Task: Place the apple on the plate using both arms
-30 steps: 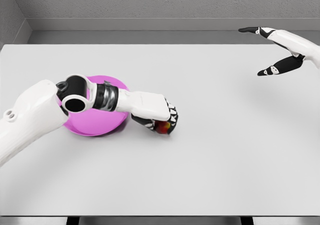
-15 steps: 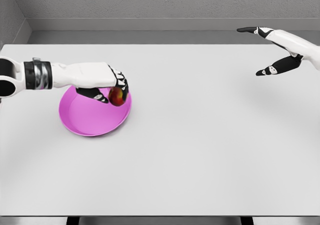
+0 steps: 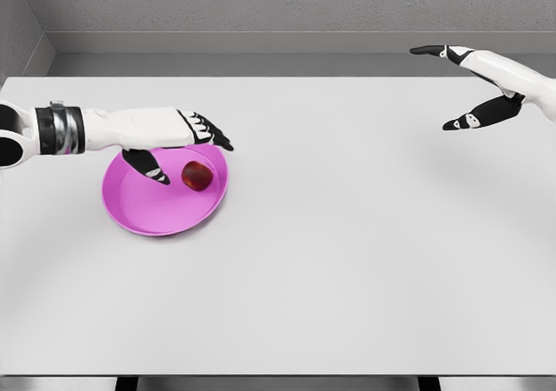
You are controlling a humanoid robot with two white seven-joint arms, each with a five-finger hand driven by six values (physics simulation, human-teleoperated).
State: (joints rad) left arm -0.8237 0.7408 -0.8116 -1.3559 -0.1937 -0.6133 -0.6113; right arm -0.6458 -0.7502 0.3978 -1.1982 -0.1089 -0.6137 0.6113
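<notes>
The plate (image 3: 165, 202) is a round, shallow magenta dish resting flat on the white surface (image 3: 347, 252), in the left half of the view. It holds one item: the apple (image 3: 198, 175), dark red, lying inside the dish toward its right side, near the rim but within it. The rest of the plate's interior is bare.

The left hand (image 3: 178, 139) extends in from the left edge at the end of a white forearm with a grey and black wrist section. It is positioned over the far part of the plate, above and slightly left of the apple. Its fingers (image 3: 213, 135) are spread and extended toward the right, and the thumb points downward over the dish interior. The hand grips nothing; a visible gap separates it from the apple.

The right hand (image 3: 469, 82) shows at the upper right, raised over the far right portion of the surface, well apart from the plate and the apple. Its fingers are straight and the thumb is held away from them, so the hand is spread wide with nothing in it.

A grey wall (image 3: 278, 9) runs behind the far edge of the surface.
</notes>
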